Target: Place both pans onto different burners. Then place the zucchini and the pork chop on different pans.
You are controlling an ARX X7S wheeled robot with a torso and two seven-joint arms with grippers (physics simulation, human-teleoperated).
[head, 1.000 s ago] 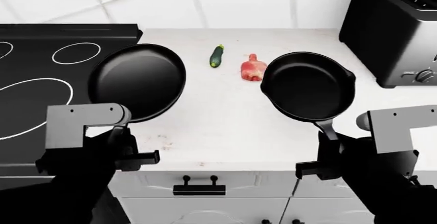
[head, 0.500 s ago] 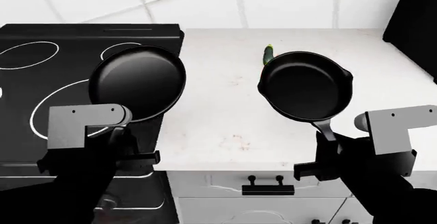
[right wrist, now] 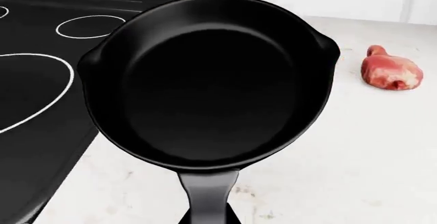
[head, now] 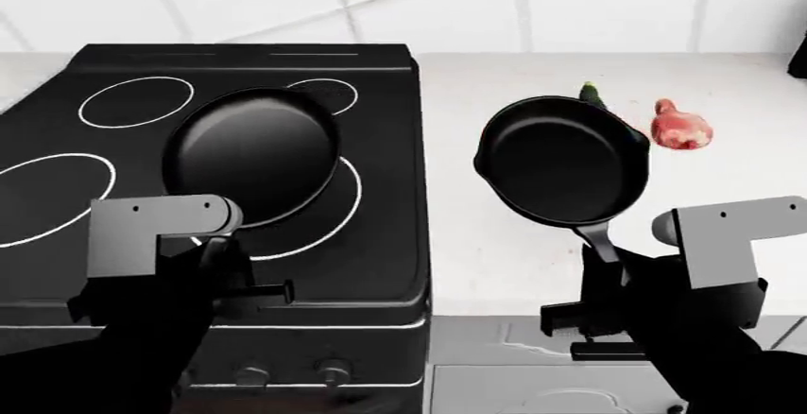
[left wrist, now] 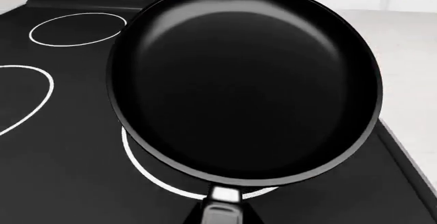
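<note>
the shallow pan (head: 256, 154), gripped at its handle by the left gripper (head: 240, 282), is best lowered level, centred over the large burner ring (head: 338, 208); the deeper pan (head: 564, 159), gripped by the right gripper (head: 592, 310), is held over the worktop (head: 467, 244)

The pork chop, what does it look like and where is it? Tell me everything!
The pork chop is a small lump of raw-looking meat, pinkish-red with paler marbled patches. It has a rounded body and a narrower end that sticks out toward the wall. It lies alone on the white counter, off the stove, just beyond the deeper pan on its right side. Nothing touches it but the counter. It is not in a pan yet.
</note>
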